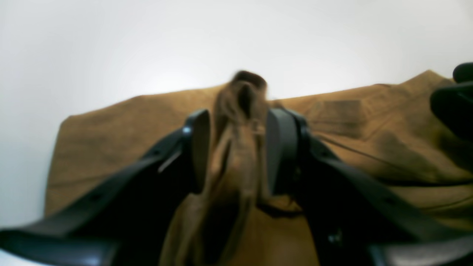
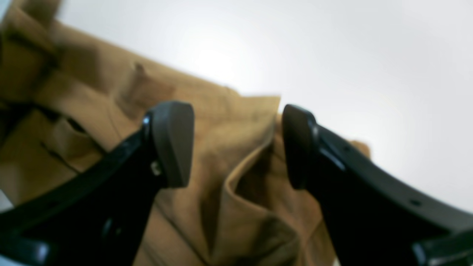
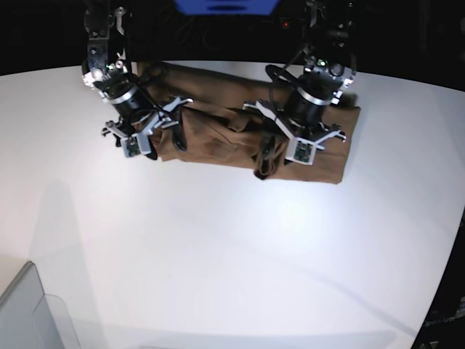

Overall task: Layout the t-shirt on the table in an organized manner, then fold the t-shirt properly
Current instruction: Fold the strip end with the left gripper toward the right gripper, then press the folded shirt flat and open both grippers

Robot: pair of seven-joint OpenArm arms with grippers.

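Note:
The tan-brown t-shirt (image 3: 218,134) lies as a wrinkled, folded band across the far part of the white table (image 3: 232,254). My left gripper (image 3: 272,156) is on the right in the base view. In the left wrist view it (image 1: 240,147) is part open around a bunched ridge of the t-shirt (image 1: 236,173), which stands up between the fingers. My right gripper (image 3: 156,131) is over the shirt's other end. In the right wrist view it (image 2: 236,147) is open, its fingers (image 2: 173,144) straddling a loose fold of the t-shirt (image 2: 240,207) without pinching it. The neck tag is hidden.
A grey translucent bin corner (image 3: 29,313) sits at the near left of the table. A dark part of the other arm (image 1: 454,99) shows at the right edge of the left wrist view. Dark background lies beyond the table's curved far edge.

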